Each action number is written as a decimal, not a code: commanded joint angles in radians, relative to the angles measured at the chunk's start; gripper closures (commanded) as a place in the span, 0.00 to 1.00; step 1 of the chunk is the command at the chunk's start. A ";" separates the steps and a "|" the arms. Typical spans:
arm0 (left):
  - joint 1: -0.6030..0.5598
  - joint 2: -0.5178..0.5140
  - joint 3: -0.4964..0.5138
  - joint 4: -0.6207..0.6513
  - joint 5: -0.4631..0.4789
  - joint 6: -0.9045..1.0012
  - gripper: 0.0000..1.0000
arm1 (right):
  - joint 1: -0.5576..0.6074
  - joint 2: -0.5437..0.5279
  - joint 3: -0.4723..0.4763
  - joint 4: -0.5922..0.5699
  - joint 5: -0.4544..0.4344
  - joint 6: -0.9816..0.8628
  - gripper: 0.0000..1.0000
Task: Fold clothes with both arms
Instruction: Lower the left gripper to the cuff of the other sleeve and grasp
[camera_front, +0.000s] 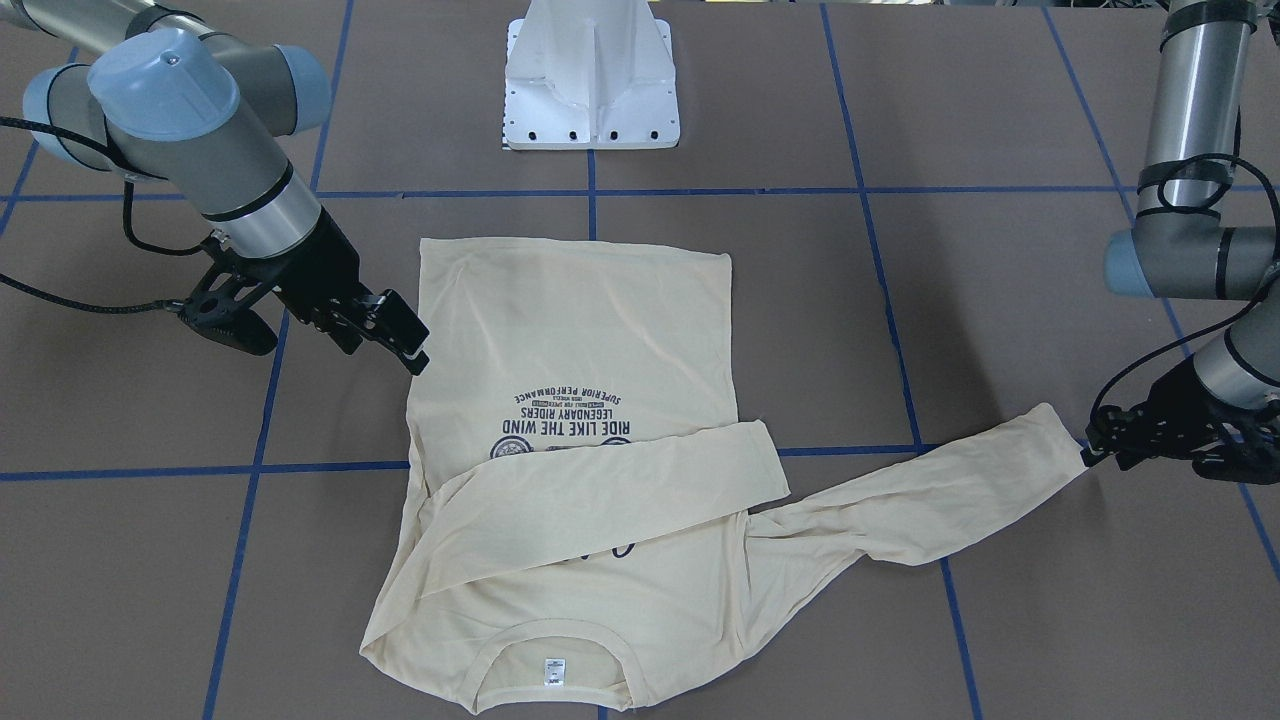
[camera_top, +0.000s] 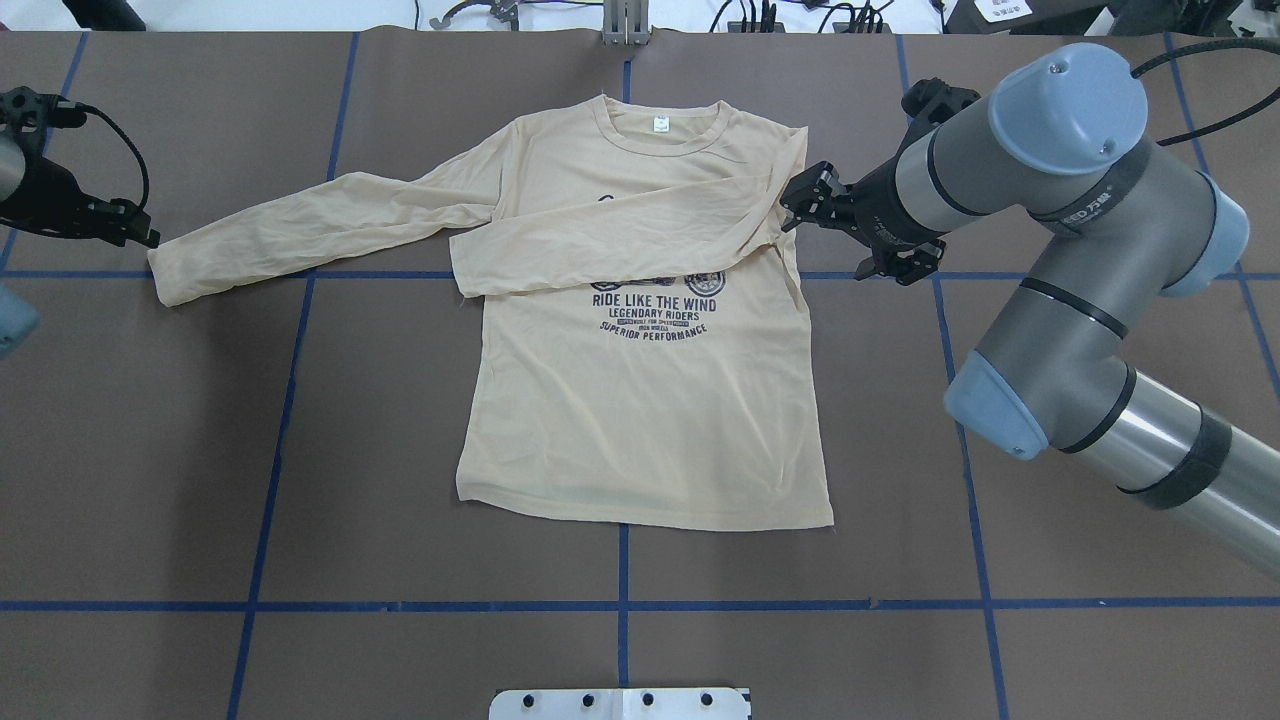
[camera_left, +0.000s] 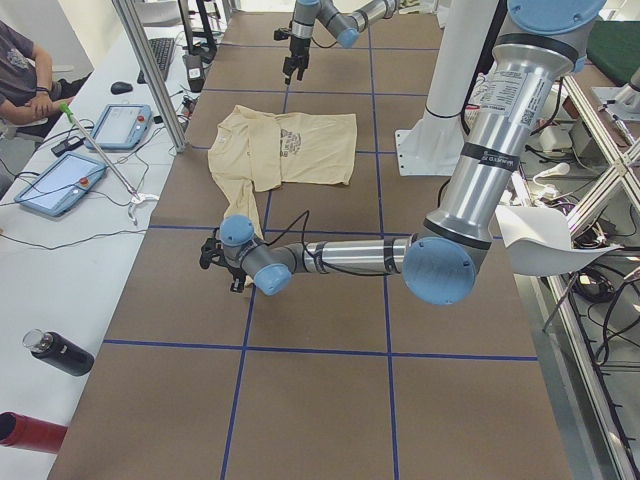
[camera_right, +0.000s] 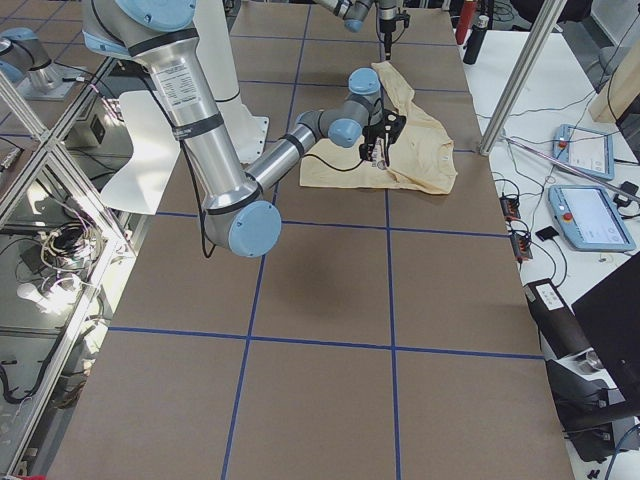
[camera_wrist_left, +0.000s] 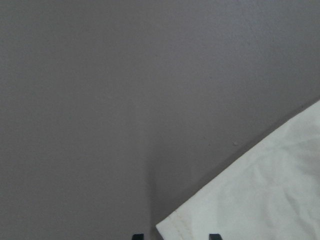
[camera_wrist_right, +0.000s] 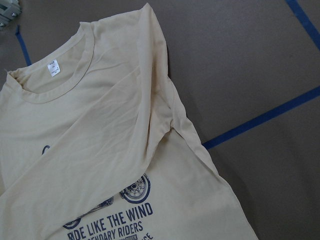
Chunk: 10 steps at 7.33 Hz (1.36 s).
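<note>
We see the pale yellow T-shirt (camera_top: 640, 420) flat on the table (camera_top: 300, 450), print up, with one sleeve folded across its chest and the other stretched out. Our left hand (camera_top: 148, 238) is at that sleeve's cuff (camera_top: 172, 282), fingers apart. Our right hand (camera_top: 792, 205) is beside the shirt's folded shoulder, fingers apart.

Thin matt jersey T-shirt (camera_top: 640, 440) — soft, lightly creased — on smooth matt paper-like table covering (camera_top: 400, 500)

Blue tape lines (camera_top: 620, 606) cross the brown table (camera_top: 400, 450); white pedestal base (camera_front: 590, 100)
</note>
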<state>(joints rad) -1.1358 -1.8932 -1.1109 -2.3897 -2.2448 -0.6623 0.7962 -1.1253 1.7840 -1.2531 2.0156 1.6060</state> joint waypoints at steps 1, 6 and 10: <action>0.001 -0.010 0.008 0.001 0.008 -0.005 0.47 | -0.002 -0.004 -0.002 0.000 -0.001 0.000 0.00; 0.007 -0.018 0.025 0.001 0.008 -0.013 0.47 | -0.003 -0.001 -0.005 0.000 -0.001 0.000 0.01; 0.010 -0.018 0.028 0.000 0.004 -0.013 0.47 | -0.003 -0.002 -0.006 0.000 -0.001 -0.001 0.01</action>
<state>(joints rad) -1.1273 -1.9117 -1.0851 -2.3895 -2.2400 -0.6758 0.7931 -1.1260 1.7790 -1.2526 2.0145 1.6058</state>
